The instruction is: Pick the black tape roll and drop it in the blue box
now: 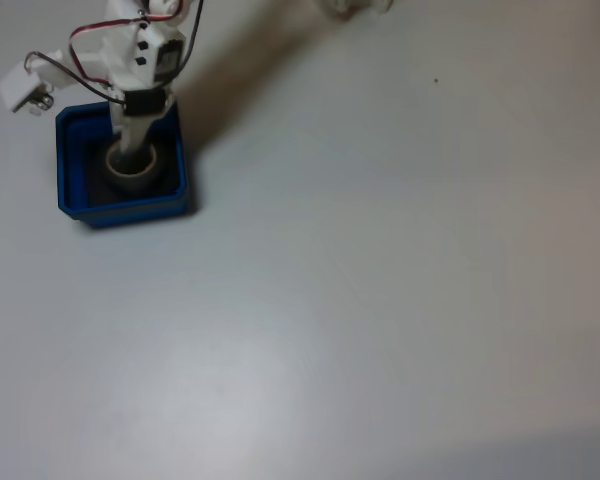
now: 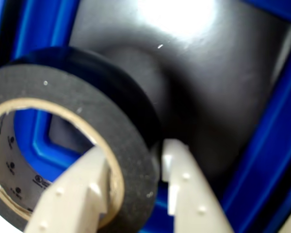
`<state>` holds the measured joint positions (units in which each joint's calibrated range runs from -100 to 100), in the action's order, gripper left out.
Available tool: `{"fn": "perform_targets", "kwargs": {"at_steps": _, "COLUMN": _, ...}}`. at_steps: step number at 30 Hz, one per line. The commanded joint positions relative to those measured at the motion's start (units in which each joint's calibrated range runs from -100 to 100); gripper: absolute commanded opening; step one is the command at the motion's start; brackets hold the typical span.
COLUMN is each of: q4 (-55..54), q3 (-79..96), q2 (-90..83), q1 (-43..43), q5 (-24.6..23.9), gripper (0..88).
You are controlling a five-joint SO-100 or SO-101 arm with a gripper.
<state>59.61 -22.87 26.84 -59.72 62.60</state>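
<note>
Pale grey desk (image 1: 380,300) throughout, and at upper left of the fixed view one blue box (image 1: 72,190) under one end effector (image 1: 132,160) clenched on the wall of one black tape roll (image 1: 132,172) low inside it: drop step, needing only release.

Black tape roll (image 1: 132,168) — inside blue box (image 1: 70,195).

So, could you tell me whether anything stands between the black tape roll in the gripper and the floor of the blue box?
Nothing visible does. The white two-finger gripper pinches the wall of the black tape roll inside the square blue plastic box, over its bare dark floor.
</note>
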Motion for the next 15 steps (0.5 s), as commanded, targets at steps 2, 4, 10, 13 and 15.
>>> {"fn": "perform_targets", "kwargs": {"at_steps": 2, "q4": -1.19, "q3": -5.61, "q2": -1.01, "q1": -2.37, "q5": 0.16, "gripper": 1.4}}
{"fn": "perform_targets", "kwargs": {"at_steps": 4, "q4": -1.19, "q3": -5.79, "q2": -0.92, "q1": -2.56, "q5": 0.16, "gripper": 1.4}}
{"fn": "perform_targets", "kwargs": {"at_steps": 10, "q4": -1.19, "q3": -5.79, "q2": 1.75, "q1": -2.27, "q5": 0.16, "gripper": 1.4}}
{"fn": "perform_targets", "kwargs": {"at_steps": 13, "q4": -1.19, "q3": -5.79, "q2": 2.67, "q1": -2.07, "q5": 0.16, "gripper": 1.4}}
{"fn": "perform_targets", "kwargs": {"at_steps": 15, "q4": -1.19, "q3": -5.79, "q2": 2.76, "q1": -1.98, "q5": 0.16, "gripper": 1.4}}
